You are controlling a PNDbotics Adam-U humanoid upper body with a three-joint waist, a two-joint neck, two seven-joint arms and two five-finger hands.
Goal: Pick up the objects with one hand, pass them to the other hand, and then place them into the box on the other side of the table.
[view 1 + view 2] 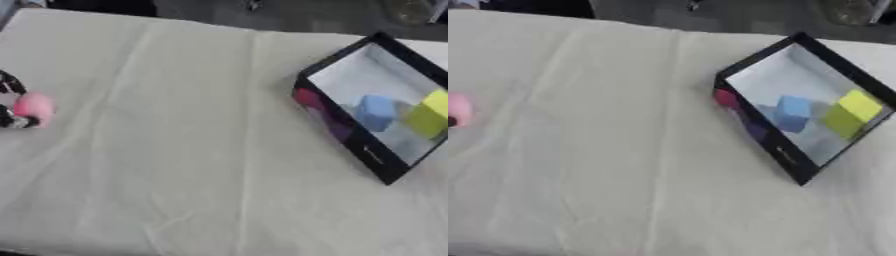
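A pink rounded object [35, 108] sits at the far left edge of the cloth-covered table. My left hand [10, 102] shows only as black fingertips curled around that pink object from the left. A black-rimmed box [347, 145] with a pale inside lies at the right. Inside it rest a blue block [377, 112] and a yellow-green block [430, 114]. My right hand is out of sight in both views.
A cream cloth [192, 150] with soft creases covers the table [623, 40]. The table's far edge meets a dark floor at the top. The box's outer wall carries red and purple markings [317, 107].
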